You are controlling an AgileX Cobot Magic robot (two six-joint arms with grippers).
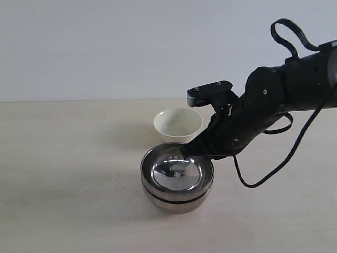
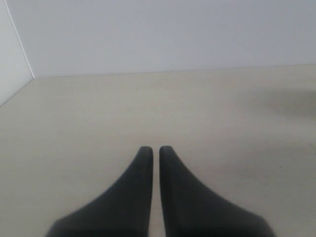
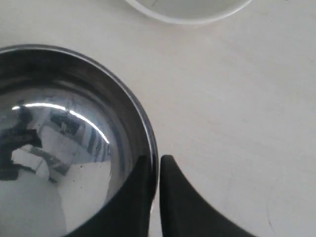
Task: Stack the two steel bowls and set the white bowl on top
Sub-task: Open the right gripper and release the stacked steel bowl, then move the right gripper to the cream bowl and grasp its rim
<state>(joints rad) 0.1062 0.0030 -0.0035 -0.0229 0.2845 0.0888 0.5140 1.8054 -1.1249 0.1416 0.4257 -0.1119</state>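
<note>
Steel bowls: nested at lower centre of the exterior view. The top bowl (image 1: 177, 171) sits inside the lower bowl (image 1: 176, 204), with a dark seam between their rims.
White bowl: (image 1: 178, 124) stands empty on the tabletop (image 1: 68, 174) at centre frame, just above the stack and apart from it.
Right tool: (image 3: 154, 160) pinched onto the top bowl's right rim, one finger inside and one outside, with barely a gap between them.
Left tool: (image 2: 153, 149) fingers nearly together, holding nothing, over bare tabletop.
Stage: the steel stack looks finished; letting go and fetching the white bowl remain.
Risk, release: rising before the fingers part would haul the top bowl out or tilt the stack.
Risk, retreat: the inside finger could catch the slick rim and shift both bowls.
Risk, next reach: the white bowl is close, so a low sweep might knock it away.
</note>
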